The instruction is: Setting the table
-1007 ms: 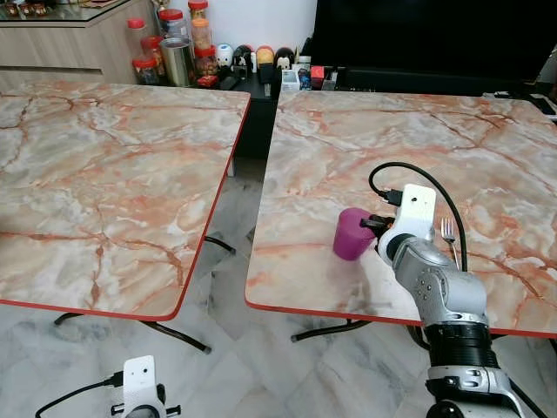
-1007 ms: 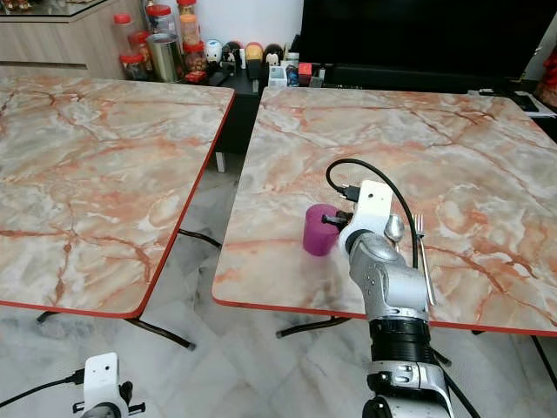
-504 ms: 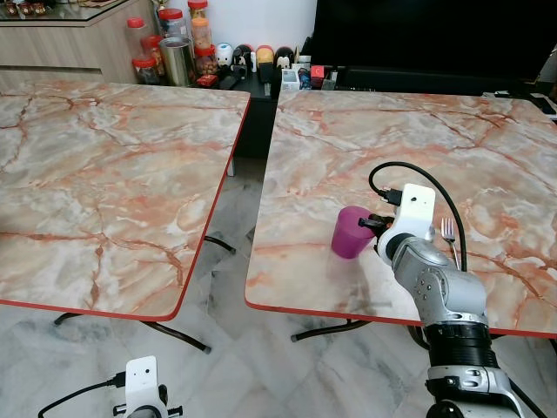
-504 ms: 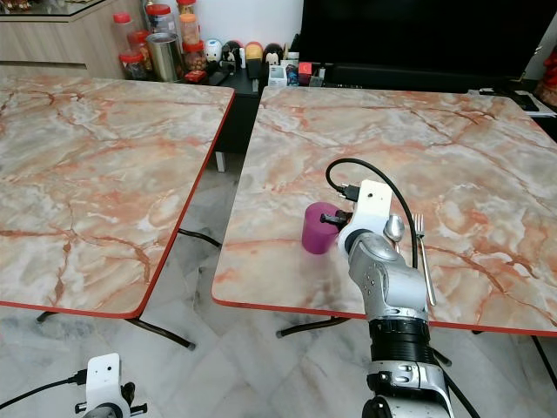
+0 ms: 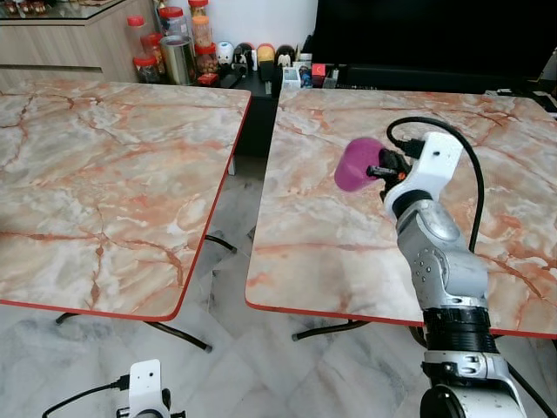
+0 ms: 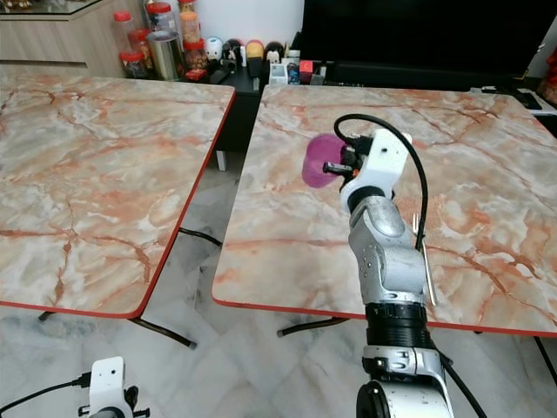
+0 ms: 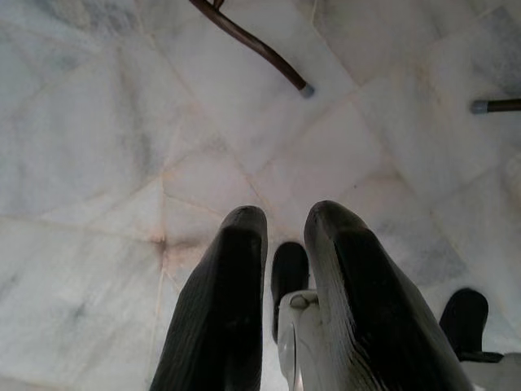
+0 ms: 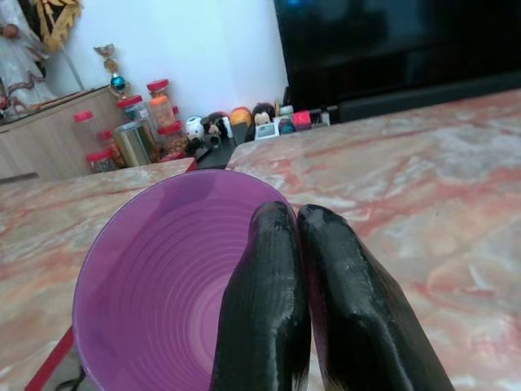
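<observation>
My right gripper (image 5: 380,167) is shut on the rim of a purple cup (image 5: 356,164), holding it in the air above the right marble table (image 5: 331,235). The cup is tipped on its side. In the right wrist view I look into the cup (image 8: 155,277); one finger (image 8: 264,309) is inside the wall and the other outside. A fork (image 6: 425,277) lies on the table just right of my forearm, partly hidden by it. My left gripper (image 7: 285,224) hangs low over the floor, with a narrow gap between its fingers and nothing in them.
A second marble table (image 5: 104,183) stands to the left, with a floor gap (image 5: 231,252) between the two. Jars and small figures (image 5: 187,48) line a counter at the back, beside a dark screen (image 5: 418,35). Table legs (image 7: 252,45) cross the tiled floor.
My right gripper has lifted the purple cup off the table near the front edge and carried it up and farther over the table, tipping it sideways. The left arm still hangs low.
</observation>
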Robot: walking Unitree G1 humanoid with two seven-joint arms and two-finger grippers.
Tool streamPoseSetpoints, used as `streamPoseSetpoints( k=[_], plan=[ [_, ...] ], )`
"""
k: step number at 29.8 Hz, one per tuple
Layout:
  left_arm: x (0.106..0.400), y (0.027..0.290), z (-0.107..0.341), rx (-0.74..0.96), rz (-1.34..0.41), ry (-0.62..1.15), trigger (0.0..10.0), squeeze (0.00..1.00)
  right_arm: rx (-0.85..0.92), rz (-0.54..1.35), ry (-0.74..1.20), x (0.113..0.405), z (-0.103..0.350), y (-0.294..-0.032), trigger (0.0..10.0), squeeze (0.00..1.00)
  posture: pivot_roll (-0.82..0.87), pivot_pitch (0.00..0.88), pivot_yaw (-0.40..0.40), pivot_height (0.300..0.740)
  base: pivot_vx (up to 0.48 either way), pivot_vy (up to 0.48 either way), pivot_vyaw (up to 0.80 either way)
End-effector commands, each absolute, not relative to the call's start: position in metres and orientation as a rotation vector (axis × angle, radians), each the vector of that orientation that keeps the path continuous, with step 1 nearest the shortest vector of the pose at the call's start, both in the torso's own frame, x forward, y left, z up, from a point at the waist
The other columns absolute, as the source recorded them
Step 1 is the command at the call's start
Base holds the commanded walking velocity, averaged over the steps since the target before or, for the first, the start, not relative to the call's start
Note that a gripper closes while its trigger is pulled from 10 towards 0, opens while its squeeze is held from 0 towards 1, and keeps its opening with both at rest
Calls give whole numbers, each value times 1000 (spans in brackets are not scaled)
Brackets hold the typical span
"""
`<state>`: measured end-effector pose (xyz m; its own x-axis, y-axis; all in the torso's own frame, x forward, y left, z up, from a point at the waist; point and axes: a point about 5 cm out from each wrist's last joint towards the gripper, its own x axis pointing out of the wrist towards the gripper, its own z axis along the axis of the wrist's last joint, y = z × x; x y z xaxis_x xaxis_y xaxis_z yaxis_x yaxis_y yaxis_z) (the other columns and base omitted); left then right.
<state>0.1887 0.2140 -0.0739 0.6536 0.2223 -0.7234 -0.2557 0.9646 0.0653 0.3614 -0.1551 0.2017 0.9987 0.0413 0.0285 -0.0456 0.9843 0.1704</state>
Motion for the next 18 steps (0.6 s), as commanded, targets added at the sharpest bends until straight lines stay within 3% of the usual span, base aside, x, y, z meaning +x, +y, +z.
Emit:
streamPoseSetpoints(
  k=[1, 18],
  plan=[
    [184, 214, -77, -44, 276, 836, 10000, 0, 150, 40, -62, 364, 209, -154, 10000, 0, -23, 18, -8, 740, 0, 480, 0],
    [172, 222, -81, -29, 273, 888, 10000, 0, 110, 20, -94, 362, 202, -147, 10000, 0, -12, 0, 0, 740, 0, 480, 0]
  ],
)
